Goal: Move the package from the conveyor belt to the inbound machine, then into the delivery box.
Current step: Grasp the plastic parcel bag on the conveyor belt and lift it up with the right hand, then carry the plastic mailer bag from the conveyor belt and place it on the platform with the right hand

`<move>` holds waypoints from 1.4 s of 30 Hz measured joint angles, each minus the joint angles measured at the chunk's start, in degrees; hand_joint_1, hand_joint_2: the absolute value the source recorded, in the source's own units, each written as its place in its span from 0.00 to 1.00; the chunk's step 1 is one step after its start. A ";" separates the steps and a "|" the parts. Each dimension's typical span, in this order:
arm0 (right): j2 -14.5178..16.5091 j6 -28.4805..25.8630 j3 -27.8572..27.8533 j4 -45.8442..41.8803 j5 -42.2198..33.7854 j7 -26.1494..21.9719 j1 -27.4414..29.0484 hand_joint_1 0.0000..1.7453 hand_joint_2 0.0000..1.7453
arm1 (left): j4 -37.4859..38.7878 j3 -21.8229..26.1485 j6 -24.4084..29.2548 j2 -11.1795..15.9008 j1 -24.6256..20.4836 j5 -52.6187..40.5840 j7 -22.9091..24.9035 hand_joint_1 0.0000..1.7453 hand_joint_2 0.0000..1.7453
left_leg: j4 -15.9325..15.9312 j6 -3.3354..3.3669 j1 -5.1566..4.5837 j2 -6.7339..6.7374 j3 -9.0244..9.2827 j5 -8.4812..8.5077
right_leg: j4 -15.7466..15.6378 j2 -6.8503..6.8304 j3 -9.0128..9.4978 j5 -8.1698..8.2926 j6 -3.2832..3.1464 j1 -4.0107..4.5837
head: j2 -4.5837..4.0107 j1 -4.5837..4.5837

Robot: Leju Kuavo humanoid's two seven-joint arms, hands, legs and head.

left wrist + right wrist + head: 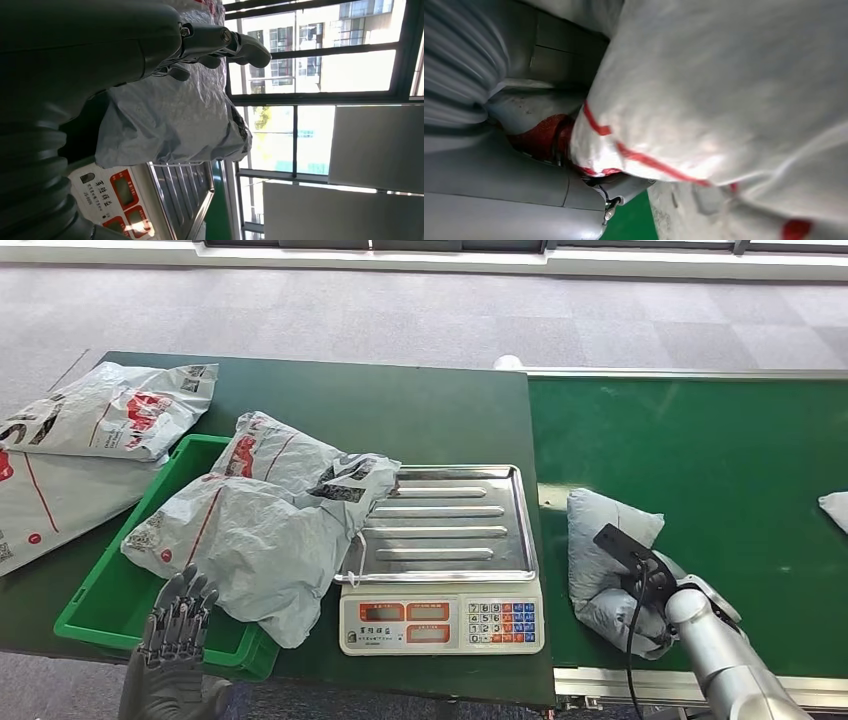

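A grey package with red stripes lies crumpled on the green conveyor belt, near its front edge. My right hand grips it from the near side, mostly hidden behind the wrist. In the right wrist view the package presses against the palm and thumb. The inbound machine, a scale with a bare steel tray, stands left of the belt. My left hand is raised by the green delivery box, fingers spread and holding nothing.
Two grey packages are heaped in the box and lap over the scale's left edge. Two more packages lie on the dark table at the far left. Another package sits at the belt's right edge.
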 joint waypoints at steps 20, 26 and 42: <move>5.29 -49.94 -3.76 -50.42 -32.72 -28.43 13.77 1.00 1.00 | 0.04 -2.49 6.67 0.36 -0.54 0.95 -3.72 0.00 1.00 | -0.04 -0.01 -0.02 -0.39 -0.67 0.16 | 0.05 -0.38 -0.53 -0.03 -0.04 -0.03 | 0.00 0.02; 5.72 -39.18 4.80 -54.44 -23.93 -24.61 9.52 1.00 1.00 | 0.68 -4.16 7.38 1.64 -2.30 0.58 -5.78 0.00 1.00 | -0.06 -0.07 -0.01 -0.18 -0.97 0.26 | 0.07 -0.18 -0.58 0.11 -0.13 -0.03 | 0.00 0.02; 13.93 -11.90 22.29 -42.17 -8.29 -7.55 -4.65 0.81 1.00 | 3.71 -5.75 4.42 4.34 -7.88 0.21 -6.48 0.00 1.00 | -0.06 -0.30 0.05 0.07 -1.25 0.75 | 0.11 -0.01 -1.21 0.61 -0.37 0.20 | 0.00 0.00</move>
